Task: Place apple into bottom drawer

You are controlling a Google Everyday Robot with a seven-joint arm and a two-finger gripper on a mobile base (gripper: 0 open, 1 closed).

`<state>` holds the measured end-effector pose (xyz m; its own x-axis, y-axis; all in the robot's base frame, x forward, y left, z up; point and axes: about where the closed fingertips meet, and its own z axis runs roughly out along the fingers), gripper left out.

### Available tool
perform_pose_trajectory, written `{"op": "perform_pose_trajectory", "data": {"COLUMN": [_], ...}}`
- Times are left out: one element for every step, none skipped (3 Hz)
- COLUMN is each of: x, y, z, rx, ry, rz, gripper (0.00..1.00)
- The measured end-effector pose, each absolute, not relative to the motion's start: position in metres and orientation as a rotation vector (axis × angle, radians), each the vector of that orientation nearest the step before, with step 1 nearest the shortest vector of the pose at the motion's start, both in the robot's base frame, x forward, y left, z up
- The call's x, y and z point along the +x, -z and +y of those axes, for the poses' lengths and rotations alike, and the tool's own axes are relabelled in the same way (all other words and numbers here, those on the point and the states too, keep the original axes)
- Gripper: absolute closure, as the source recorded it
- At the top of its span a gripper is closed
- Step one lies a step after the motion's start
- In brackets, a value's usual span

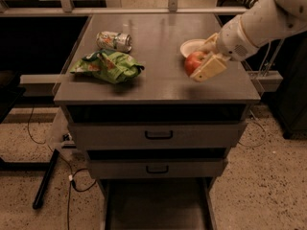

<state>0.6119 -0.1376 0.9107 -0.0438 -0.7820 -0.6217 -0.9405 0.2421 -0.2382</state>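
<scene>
- The bottom drawer [156, 206] stands pulled out at the near foot of the cabinet, its flat grey floor bare and its side rails running toward the camera.
- Speckled terrazzo floor [249, 195] spreads to either side; thin cables [72, 178] loop across it on the left, beside a black bar [44, 186] lying at a slant.
- Above the open tray, the middle drawer [157, 168] and the top drawer [158, 135] are both closed, each with a black handle at its centre.
- The grey cabinet top [158, 83] carries a dull sheen under dim, warm light.
- Over the right side of that surface, the gripper [200, 63] is clamped on the apple [192, 61], one tan finger pressed along the fruit's near side; a soft shadow falls on the top just beneath it.
- The white arm [259, 25] reaches in from the upper right corner.
- A crumpled green snack bag [108, 66] lies on the left half of the top, well apart from the apple.
- The white bowl [191, 46] sits just behind the apple, partly hidden by the gripper.
- A crushed drink can [114, 40] rests on its side, farther back than the bag.
- A metal rail [144, 11] with uprights crosses behind the far edge; the room beyond it is dark.
</scene>
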Motion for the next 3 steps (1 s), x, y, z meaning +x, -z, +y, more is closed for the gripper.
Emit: {"op": "perform_pose_trajectory", "data": {"x": [0.573, 0.53, 0.53], "y": [-0.891, -0.866, -0.867], "z": [-0.153, -0.159, -0.159], "rx": [-1.563, -1.551, -1.551], "ry": [-0.307, -0.326, -0.325], "rz": [1.899, 1.934, 1.933], "gripper": [1.0, 1.0, 1.0]}}
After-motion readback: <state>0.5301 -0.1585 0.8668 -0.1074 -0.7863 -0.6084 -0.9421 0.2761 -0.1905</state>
